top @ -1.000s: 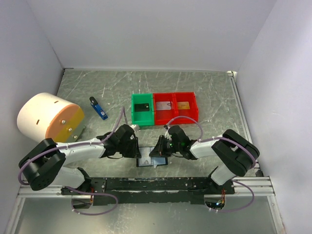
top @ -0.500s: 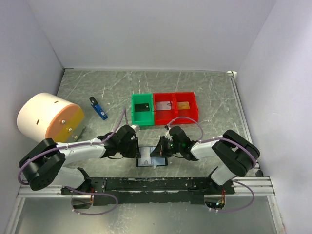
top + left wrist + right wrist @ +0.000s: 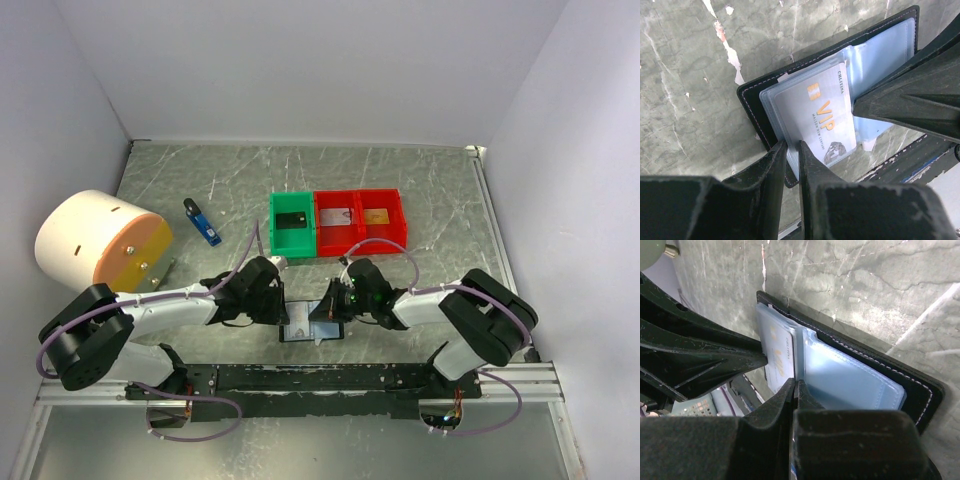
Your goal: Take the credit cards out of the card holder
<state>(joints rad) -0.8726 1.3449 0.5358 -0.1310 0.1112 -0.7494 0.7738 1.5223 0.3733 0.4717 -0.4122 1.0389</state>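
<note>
The black card holder (image 3: 312,332) lies open near the table's front edge, its pale blue sleeves (image 3: 850,380) facing up. A white credit card (image 3: 825,120) printed VIP sits in the left sleeve. My left gripper (image 3: 792,145) is shut on the holder's left edge, with only sleeve between its jaws and the black cover beneath. My right gripper (image 3: 796,384) is shut on the near edge of that card (image 3: 780,357), by the fold. In the top view the two grippers (image 3: 283,312) (image 3: 325,312) meet over the holder.
A green bin (image 3: 274,225) holds a black card (image 3: 292,220). Two red bins (image 3: 362,243) beside it hold a silvery card (image 3: 338,215) and an orange-gold card (image 3: 377,216). A blue and black stick (image 3: 203,224) and a white drum (image 3: 98,240) lie to the left.
My right gripper has closed its jaws at the card's edge. The left gripper and the holder have barely moved.
</note>
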